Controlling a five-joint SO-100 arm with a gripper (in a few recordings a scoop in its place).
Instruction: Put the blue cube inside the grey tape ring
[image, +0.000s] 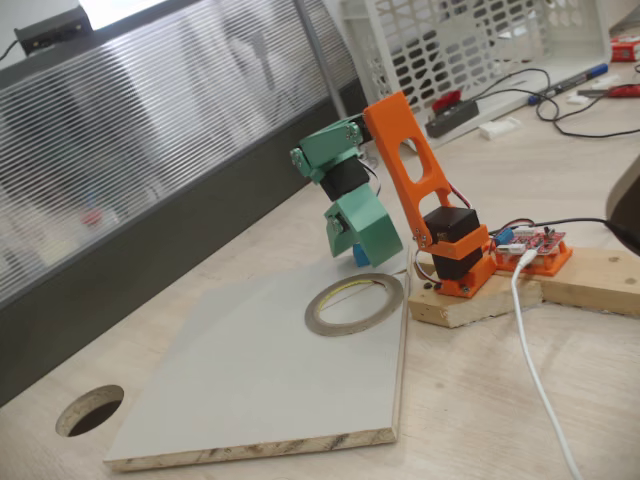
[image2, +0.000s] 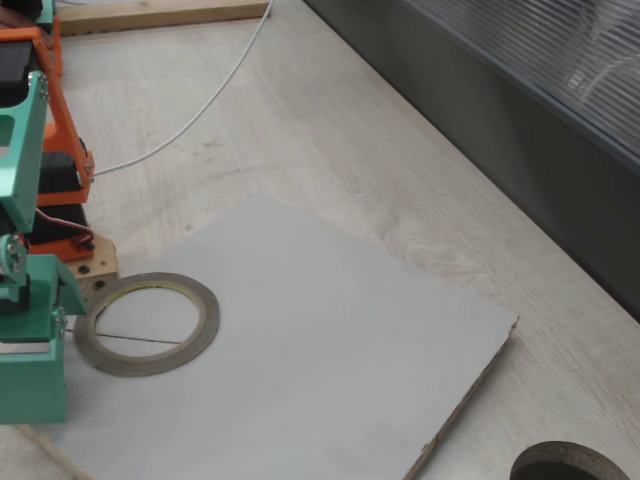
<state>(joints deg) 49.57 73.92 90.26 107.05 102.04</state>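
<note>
Here the green gripper (image: 358, 245) hangs just behind the far rim of the grey tape ring (image: 355, 303), fingers pointing down, with the blue cube (image: 360, 254) showing at its tips by the grey board (image: 250, 380); whether it is pinched there or resting cannot be told. How wide the fingers stand cannot be told either. In the other fixed view the gripper (image2: 30, 385) sits at the left edge beside the ring (image2: 146, 323). The orange arm base (image: 455, 262) stands on a wooden block (image: 470, 300)

Tape ring (image: 354, 303) on board (image: 250, 390)
</note>
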